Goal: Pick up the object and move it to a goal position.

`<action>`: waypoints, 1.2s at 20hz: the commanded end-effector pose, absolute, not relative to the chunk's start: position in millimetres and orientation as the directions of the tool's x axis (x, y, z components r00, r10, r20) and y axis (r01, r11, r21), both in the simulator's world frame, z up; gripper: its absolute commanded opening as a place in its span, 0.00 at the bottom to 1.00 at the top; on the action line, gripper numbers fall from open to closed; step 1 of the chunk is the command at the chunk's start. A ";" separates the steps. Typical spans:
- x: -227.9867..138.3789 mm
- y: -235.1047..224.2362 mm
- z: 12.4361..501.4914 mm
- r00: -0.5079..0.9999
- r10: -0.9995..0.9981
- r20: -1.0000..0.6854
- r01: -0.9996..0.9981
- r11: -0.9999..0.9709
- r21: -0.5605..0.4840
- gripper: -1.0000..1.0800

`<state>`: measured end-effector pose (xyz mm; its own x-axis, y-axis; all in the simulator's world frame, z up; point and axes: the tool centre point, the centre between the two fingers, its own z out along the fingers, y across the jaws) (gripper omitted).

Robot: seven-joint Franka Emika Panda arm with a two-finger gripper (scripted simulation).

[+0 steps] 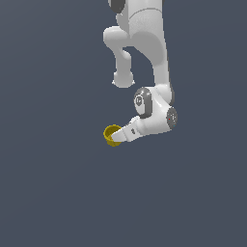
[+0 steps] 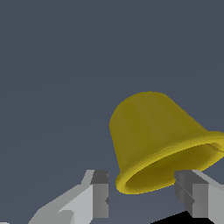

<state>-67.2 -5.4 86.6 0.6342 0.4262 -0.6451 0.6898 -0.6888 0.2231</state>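
So on my feed the cup is plain mustard yellow all over, no markings, a bit darker inside the rim. My arm is glossy white with dark grey joint caps. The gripper has white fingers with grey pads. The background's a flat slate blue-grey.

You have one plain backdrop behind everything: a flat, dark blue-grey background that fills the exterior view edge to edge, with no seams, marks or borders showing. In the wrist view the same background is an even slate backdrop. Whether the yellow cup rests on something or hangs clear, you cannot tell from either view.
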 end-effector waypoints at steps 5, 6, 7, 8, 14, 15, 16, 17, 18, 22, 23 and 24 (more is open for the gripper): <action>-84.7 -15.4 76.7 0.477 0.442 -0.759 0.813 -0.550 0.191 0.62; -86.7 -16.7 75.8 0.460 0.442 -0.770 0.825 -0.534 0.186 0.62; -88.4 -17.9 75.0 0.444 0.441 -0.780 0.835 -0.520 0.181 0.62; -90.0 -19.0 74.3 0.429 0.440 -0.789 0.844 -0.507 0.176 0.62; -95.4 -23.3 72.1 0.380 0.436 -0.816 0.872 -0.463 0.159 0.62; -95.7 -23.5 72.0 0.378 0.436 -0.817 0.873 -0.461 0.158 0.62; -95.8 -23.7 72.0 0.377 0.436 -0.817 0.873 -0.461 0.158 0.62; -95.8 -23.7 72.0 0.377 0.436 -0.817 0.873 -0.461 0.158 0.00; -95.8 -23.7 72.0 0.377 0.436 -0.817 0.873 -0.461 0.158 0.00; -95.8 -23.7 72.0 0.377 0.436 -0.817 0.873 -0.461 0.158 0.00; -95.8 -23.7 72.0 0.377 0.436 -0.817 0.873 -0.461 0.158 0.00; -95.8 -23.7 72.0 0.377 0.436 -0.817 0.873 -0.461 0.158 0.00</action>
